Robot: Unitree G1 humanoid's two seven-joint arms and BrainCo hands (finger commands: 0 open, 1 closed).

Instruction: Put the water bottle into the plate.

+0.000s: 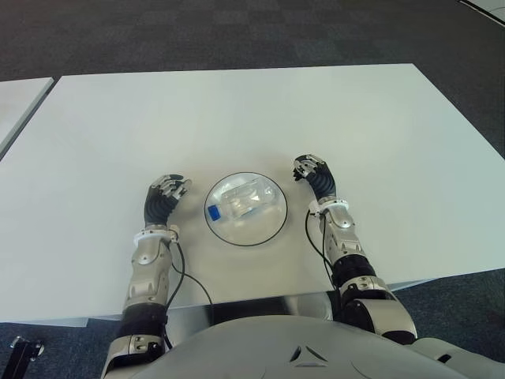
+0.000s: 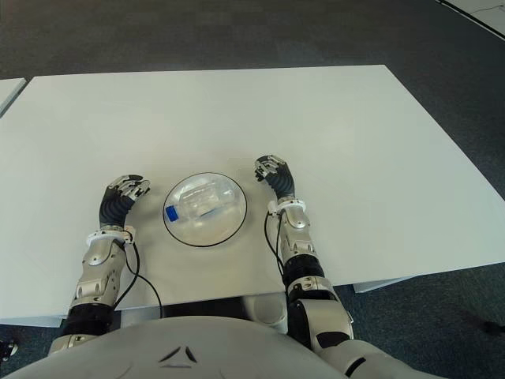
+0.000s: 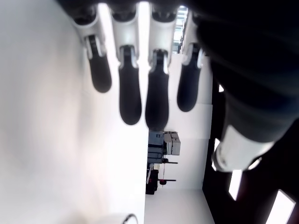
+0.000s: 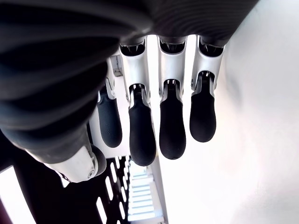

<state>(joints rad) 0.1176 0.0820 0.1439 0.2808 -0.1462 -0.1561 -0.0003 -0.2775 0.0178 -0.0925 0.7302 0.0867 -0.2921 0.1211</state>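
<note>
A clear water bottle (image 1: 243, 201) with a blue cap (image 1: 214, 212) lies on its side inside the round glass plate (image 1: 272, 223) on the white table (image 1: 237, 118). My left hand (image 1: 166, 193) shows just left of the plate, its fingers (image 3: 128, 93) relaxed and holding nothing. My right hand (image 1: 313, 174) shows just right of the plate, fingers (image 4: 170, 126) loosely curled and empty. Neither hand touches the bottle.
The table's front edge (image 1: 260, 296) runs close to my body. A second white table (image 1: 20, 103) shows at the far left. Dark carpet (image 1: 237, 31) lies beyond the table.
</note>
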